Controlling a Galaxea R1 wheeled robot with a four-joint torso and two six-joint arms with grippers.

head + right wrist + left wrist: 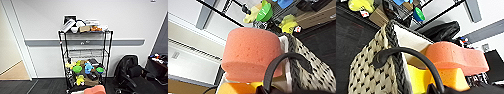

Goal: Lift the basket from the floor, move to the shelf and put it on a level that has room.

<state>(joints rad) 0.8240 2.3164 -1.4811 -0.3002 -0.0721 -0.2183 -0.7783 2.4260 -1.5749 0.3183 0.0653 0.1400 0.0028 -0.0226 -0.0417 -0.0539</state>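
I had the basket (373, 75) close up in both wrist views, cream weave with dark flecks and a dark braided rim. A black looped handle (411, 53) arched over its edge in the left wrist view, and another black handle (285, 62) in the right wrist view. Inside sat an orange sponge (251, 53) on top, riding above the rim, with a yellow sponge (436, 77) under it. In the head view the orange sponge and a strip of the pale basket showed at the bottom edge, right in front of the shelf (85, 60).

Grippers: both were nearly closed and seemed to have hold of the basket's black handles.

Shelf stood against the white wall on dark grey carpet (20, 87). Top tier was packed: a tilted white flat item, white bowls, a brown box, some boxes or books. The tier second from top (86, 53) was bare wire grid. The lower tier held toys: green cup (77, 69), blue toy (88, 67), yellow plush (80, 80), a green disc, a dark box.

A black office chair (130, 73) stood to the right of the shelf, and a dark table with small coloured things beyond it.

Labels: a small tag on the yellow plush showed in the wrist views, not readable. No other writing legible.
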